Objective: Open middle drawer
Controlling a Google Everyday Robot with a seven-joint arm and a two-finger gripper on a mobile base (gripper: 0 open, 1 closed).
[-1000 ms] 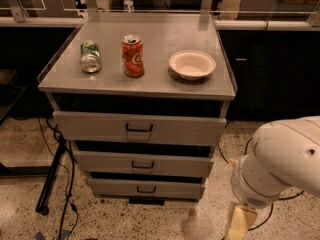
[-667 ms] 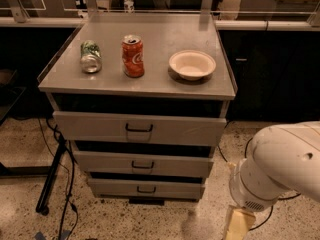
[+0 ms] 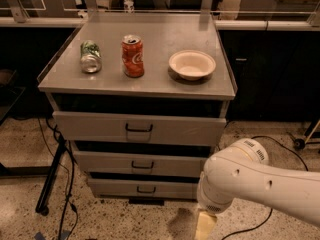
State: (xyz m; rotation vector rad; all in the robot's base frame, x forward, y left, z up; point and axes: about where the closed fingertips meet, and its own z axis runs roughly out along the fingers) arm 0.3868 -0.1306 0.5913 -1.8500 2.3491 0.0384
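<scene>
While the middle drawer [image 3: 112, 162] is seen shut at the lower centre of the frame, its black loop handle [image 3: 142, 165] untouched, the gripper [image 3: 205, 226] is found apart from it, lower right, above the floor [image 3: 100, 224]; whether it is open or closed cannot be told.
</scene>
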